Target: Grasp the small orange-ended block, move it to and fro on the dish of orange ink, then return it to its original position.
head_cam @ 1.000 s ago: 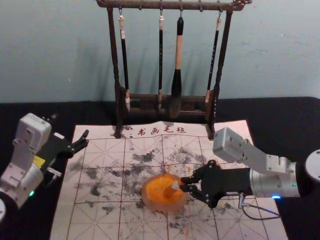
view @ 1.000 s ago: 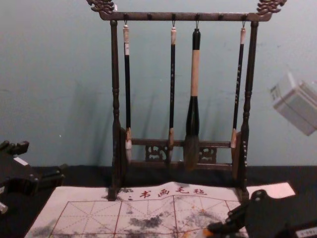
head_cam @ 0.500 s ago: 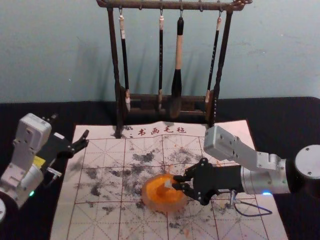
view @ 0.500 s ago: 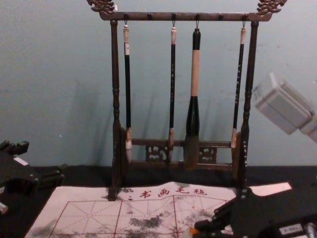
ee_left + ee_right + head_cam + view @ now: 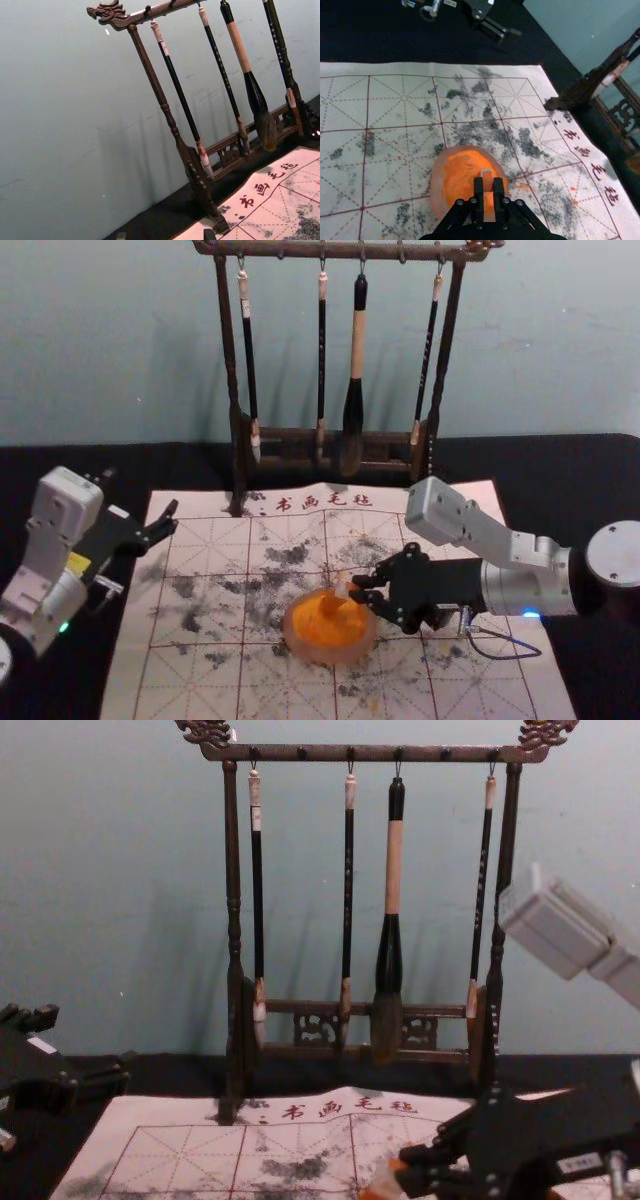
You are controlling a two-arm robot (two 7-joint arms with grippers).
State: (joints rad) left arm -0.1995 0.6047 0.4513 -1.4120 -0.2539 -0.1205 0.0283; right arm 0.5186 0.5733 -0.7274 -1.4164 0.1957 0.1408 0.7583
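- Orange-ended pale block (image 5: 487,175) clamped in right black pincer (image 5: 354,589), above orange-ink dish's (image 5: 329,654) far edge.
- Likely inking; next: nearward sweep.
- Left black pincer (image 5: 142,493) open, left of dish.

Head looks down from high, chest lower, level; left wrist aslant; right wrist close above. All share the white, red-gridded cloth mat (image 5: 195,680).

Silver-grey forearms (image 5: 508,589), thin looped cable (image 5: 508,658)
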